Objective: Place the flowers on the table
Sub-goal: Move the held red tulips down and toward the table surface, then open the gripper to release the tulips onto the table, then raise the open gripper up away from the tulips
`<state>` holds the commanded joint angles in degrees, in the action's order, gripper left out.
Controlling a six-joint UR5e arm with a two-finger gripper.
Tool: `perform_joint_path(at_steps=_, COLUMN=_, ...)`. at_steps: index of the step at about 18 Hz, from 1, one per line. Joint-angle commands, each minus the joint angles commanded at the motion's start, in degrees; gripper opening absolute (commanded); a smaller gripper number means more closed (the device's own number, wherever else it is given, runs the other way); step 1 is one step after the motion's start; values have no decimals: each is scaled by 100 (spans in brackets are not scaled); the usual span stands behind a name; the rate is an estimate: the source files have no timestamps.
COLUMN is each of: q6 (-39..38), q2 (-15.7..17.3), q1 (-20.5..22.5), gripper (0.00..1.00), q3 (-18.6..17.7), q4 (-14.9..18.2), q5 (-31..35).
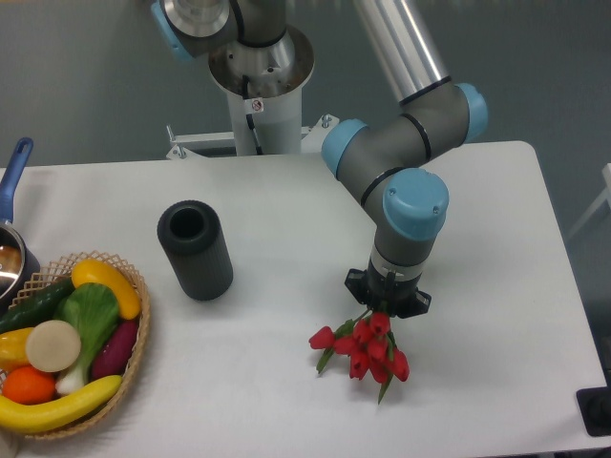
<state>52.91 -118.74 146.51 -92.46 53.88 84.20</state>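
The flowers [366,349], a small bunch of red tulip buds with green stems and leaves, are at the front middle-right of the white table [477,239]. The buds fan out low over the tabletop or on it; I cannot tell if they touch. Their stems run up into my gripper [386,313], which points straight down directly above them. The black gripper body hides most of the fingers, and they appear closed around the stems.
A black cylindrical vase [195,249] stands upright left of centre, mouth facing up. A wicker basket of vegetables [67,342] sits at the front left edge. A pot with a blue handle [13,200] is at the far left. The robot base [258,86] stands behind the table.
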Motion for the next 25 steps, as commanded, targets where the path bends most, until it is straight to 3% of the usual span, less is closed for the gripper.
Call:
perform_joint_path(at_steps=3, q6=0, q2=26, q1=0, gripper=100, q3=-88, q4=-202, q5=9)
perform_joint_path(at_steps=9, q6=17, q2=70, q1=44, gripper=100, q3=-88, q4=-238, q5=61)
perform_joint_path(at_steps=19, q6=402, q2=448, q1=667, gripper=100, q3=-9, q4=-247, q5=290)
perform_joint_path(at_steps=25, q6=536, q2=492, q1=764, gripper=100, q3=-53, q4=-247, q5=299)
